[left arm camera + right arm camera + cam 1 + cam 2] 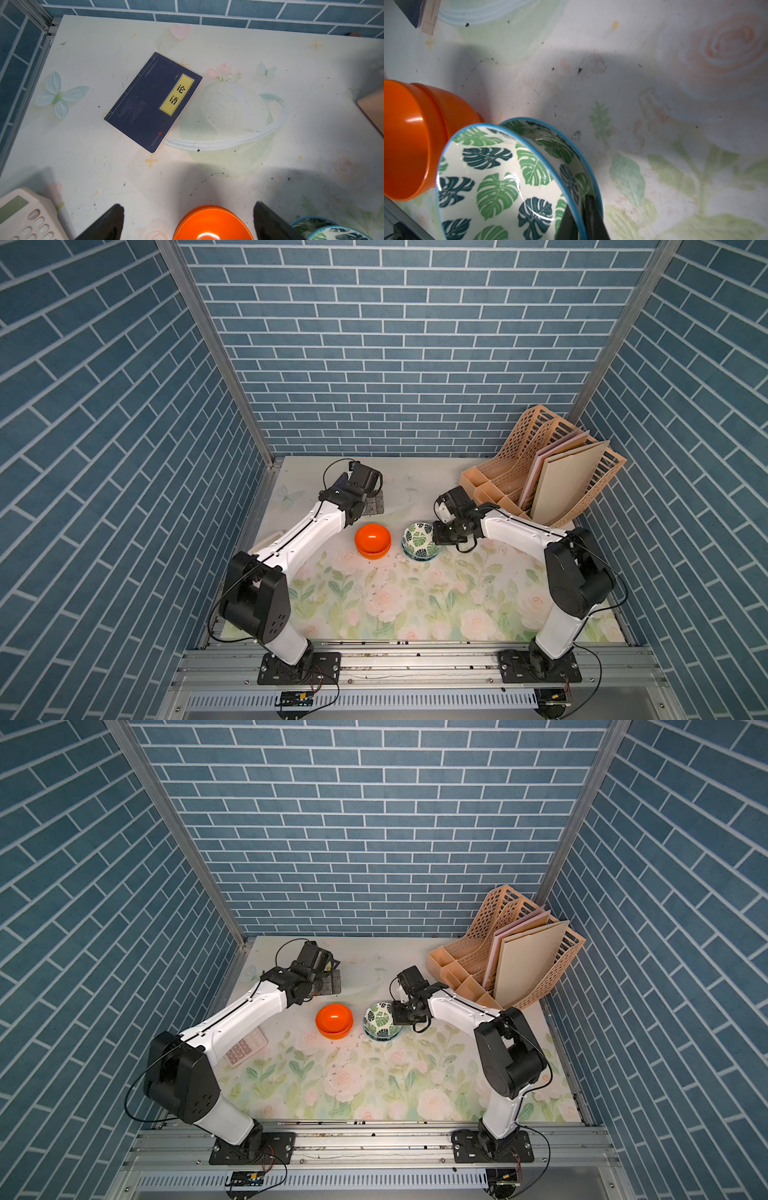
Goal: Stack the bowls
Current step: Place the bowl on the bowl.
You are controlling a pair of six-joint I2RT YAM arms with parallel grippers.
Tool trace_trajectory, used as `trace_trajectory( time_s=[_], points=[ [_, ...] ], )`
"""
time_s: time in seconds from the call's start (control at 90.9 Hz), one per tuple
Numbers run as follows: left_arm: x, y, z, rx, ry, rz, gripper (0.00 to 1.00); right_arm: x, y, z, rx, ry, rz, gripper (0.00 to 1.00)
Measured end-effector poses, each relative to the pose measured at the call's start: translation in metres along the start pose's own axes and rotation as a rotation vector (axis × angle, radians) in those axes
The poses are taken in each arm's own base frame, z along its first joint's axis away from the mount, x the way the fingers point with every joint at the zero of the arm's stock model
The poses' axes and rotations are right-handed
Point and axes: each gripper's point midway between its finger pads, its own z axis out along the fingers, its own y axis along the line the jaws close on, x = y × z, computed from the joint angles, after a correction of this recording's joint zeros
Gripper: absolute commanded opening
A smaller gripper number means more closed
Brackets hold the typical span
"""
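hidden or cut off: in both top views the left arm's wrist covers most of the dark book (153,101); the calculator (247,1048) shows only as a corner beside that arm in the top left view, and in the left wrist view the lower left edge of the frame crops it; the orange bowls (372,541) and the leaf-printed bowls (420,541) are cropped at the bottom of the left wrist view; the right gripper (581,216) runs off the lower edge of the right wrist view.

surface and room: a tabletop (395,601) printed with pale roses and green leaves, scuffed and speckled dark; blue brick-pattern walls (395,344) on three sides; a tan perforated file rack (548,472) holding boards at the right of the top views; an aluminium rail (415,664) carrying both arm bases along the lower part of the frame.

writing: the yellow label on the book reads 论语; the finer print is too small to read.

task objects: near the centre of both top views, two orange bowls nested upright; just to their right, the upper leaf bowl (496,182) leans tilted inside the lower leaf bowl (560,149).

grippers: the right gripper pinches the blue rim of the upper leaf bowl; the left gripper (188,206) has its fingers spread wide and grips nothing.
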Motion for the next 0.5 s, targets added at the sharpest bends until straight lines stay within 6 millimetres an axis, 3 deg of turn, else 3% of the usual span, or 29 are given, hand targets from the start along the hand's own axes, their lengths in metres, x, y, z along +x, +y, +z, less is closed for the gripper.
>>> trace_trajectory(
  time_s=[0.319, 0.495],
  points=[
    [-0.0002, 0.0003, 0.0001, 0.000, 0.000, -0.001, 0.99, 0.0014, -0.0002, 0.0046, 0.000, 0.012, -0.003, 0.00],
    [-0.0002, 0.0002, 0.0001, 0.000, 0.000, -0.001, 1.00, 0.0014, -0.0001, 0.0046, 0.000, 0.012, -0.005, 0.11]
  ],
)
